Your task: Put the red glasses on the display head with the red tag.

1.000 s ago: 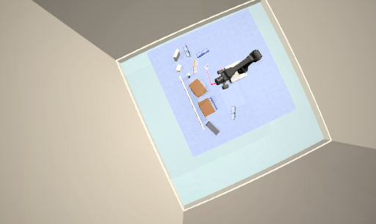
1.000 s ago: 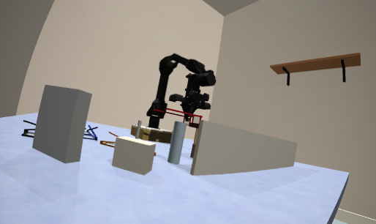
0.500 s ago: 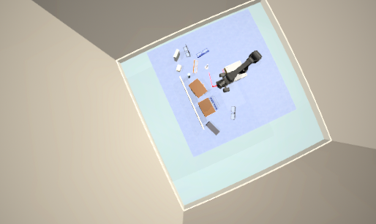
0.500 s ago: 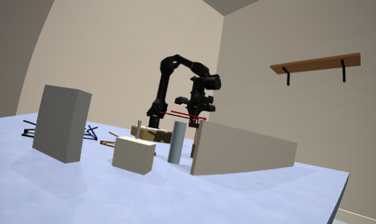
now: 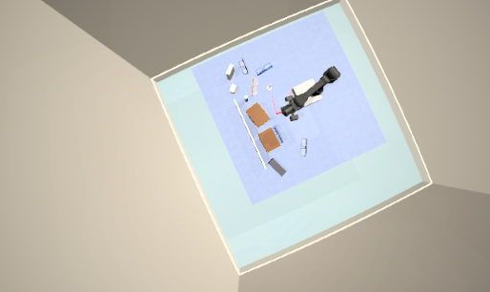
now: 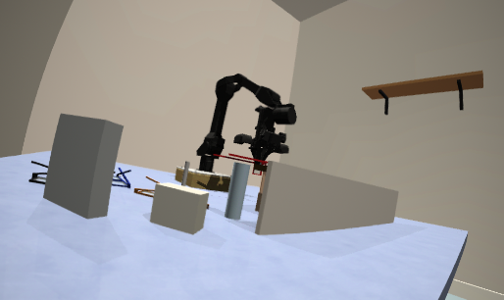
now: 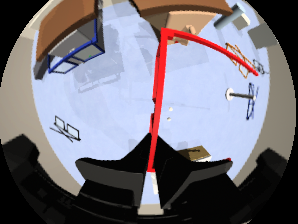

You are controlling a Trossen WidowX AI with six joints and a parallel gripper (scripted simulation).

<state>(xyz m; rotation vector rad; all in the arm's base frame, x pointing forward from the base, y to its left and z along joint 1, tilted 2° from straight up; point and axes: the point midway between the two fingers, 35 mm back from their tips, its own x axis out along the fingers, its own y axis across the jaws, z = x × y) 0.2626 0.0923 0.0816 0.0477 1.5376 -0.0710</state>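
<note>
The gripper [image 5: 281, 113] [image 6: 260, 164] [image 7: 151, 159] is shut on the red glasses [image 5: 274, 104] [image 6: 240, 158] [image 7: 159, 100]. They hang in the air, with one temple reaching right in the wrist view. A bare display head [image 5: 257, 114] [image 7: 187, 34] with a brown top and a tan nose lies ahead of the gripper, apart from the glasses. The other head [image 5: 270, 139] [image 7: 65, 20] stands beside it with blue glasses [image 5: 278, 135] [image 7: 80, 56] on its face. In the exterior view the heads are mostly hidden behind the panel. No red tag can be made out.
A long upright panel [image 5: 250, 134] [image 6: 324, 201] stands behind the heads. A grey cylinder [image 6: 237, 191] [image 7: 229, 16], a pale block [image 6: 178, 206], a tall grey block [image 6: 74, 167] and a white stand [image 5: 269, 87] [image 7: 230, 94] are around. Orange glasses [image 5: 253, 87] and several other pairs lie about.
</note>
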